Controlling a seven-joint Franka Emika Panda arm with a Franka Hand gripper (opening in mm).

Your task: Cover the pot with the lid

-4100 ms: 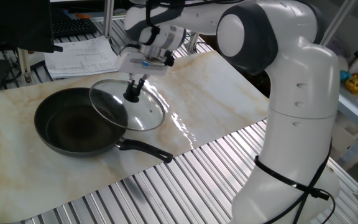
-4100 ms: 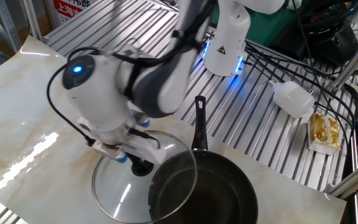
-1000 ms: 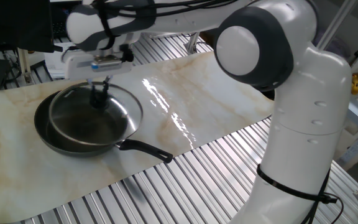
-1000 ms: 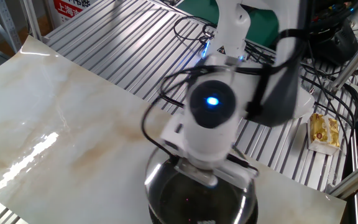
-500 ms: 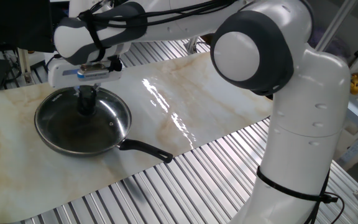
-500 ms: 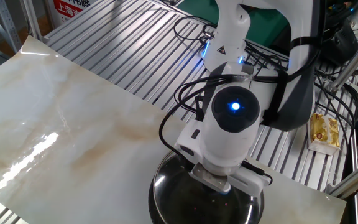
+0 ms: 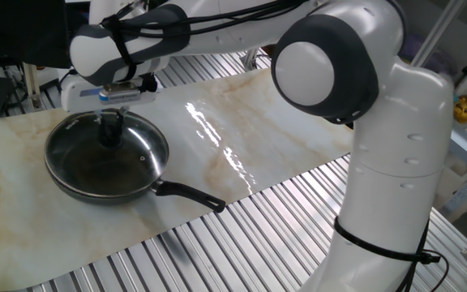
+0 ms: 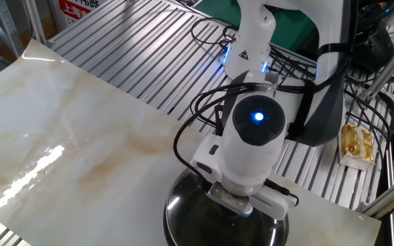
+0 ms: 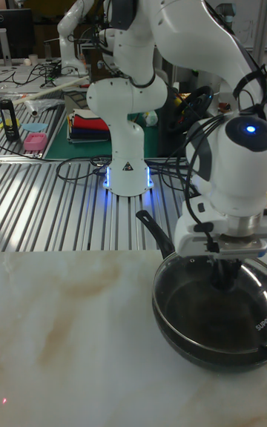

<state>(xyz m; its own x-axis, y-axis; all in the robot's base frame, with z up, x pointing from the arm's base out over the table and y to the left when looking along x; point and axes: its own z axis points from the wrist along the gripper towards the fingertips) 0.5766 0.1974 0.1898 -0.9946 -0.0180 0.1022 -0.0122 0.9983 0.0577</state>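
the frying pan (image 7: 96, 174) sits on the left part of the marble-patterned board (image 7: 282, 113), its long black handle (image 7: 189, 195) running out toward the near right edge of the board, where the ribbed metal tabletop (image 7: 242, 243) begins. in the tall fixed view the pan (image 9: 178, 338) is at the lower right and the handle (image 9: 152, 230) points away toward the far side, in the direction of my white base (image 9: 127, 164).

the glass lid (image 7: 136, 146) lies flat over the pan, its metal rim tracing the pan's rim all the way round in the one fixed view, with the dark pan floor showing through the glass. in the tall fixed view the lid's rim (image 9: 167, 279) lines up with the top of the pan as well.

my claw (image 7: 110, 130) comes straight down over the middle of the lid, fingers pointing down at the black knob (image 7: 109, 138). the fingers sit tight on both sides of the knob, so i read it as clenched on the knob. in the tall fixed view the fingers (image 9: 222, 273) are a dark blur above the glass and give no better look.

in the other fixed view my wrist housing with its blue light (image 8: 257, 117) blocks nearly the whole pan; only an arc of the lid rim (image 8: 176, 198) shows at the lower left. a yellow packet (image 8: 356, 145) lies on the ribbed metal to the far right.
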